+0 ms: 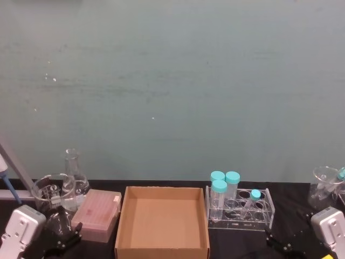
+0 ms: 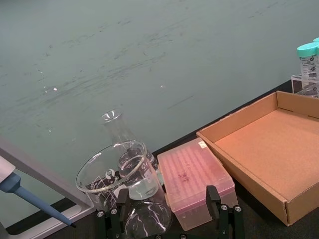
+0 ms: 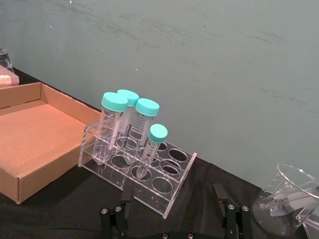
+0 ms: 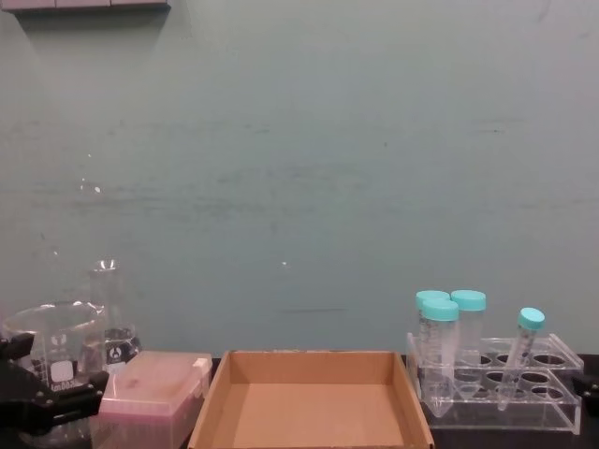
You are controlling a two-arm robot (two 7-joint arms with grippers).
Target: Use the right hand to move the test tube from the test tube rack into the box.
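The slim test tube (image 1: 252, 200) with a small teal cap leans in the clear test tube rack (image 1: 264, 216), on its right side; it also shows as test tube (image 3: 151, 150) in rack (image 3: 171, 190) and test tube (image 4: 519, 354). The brown cardboard box (image 1: 125, 222) lies just left of the rack and has nothing in it. My right gripper (image 3: 173, 193) hangs low in front of the rack, open, its fingers apart from the tube. It sits at the lower right as right gripper (image 1: 280, 240). My left gripper (image 2: 167, 198) is open at the lower left, near the glassware.
Three wider teal-capped tubes (image 1: 225, 186) stand in the rack's left end. A pink-tinted plastic box (image 1: 97, 215), a beaker (image 1: 51, 191) and a conical flask (image 1: 73, 172) sit left of the cardboard box. Another beaker (image 1: 325, 186) stands far right. A teal wall rises behind.
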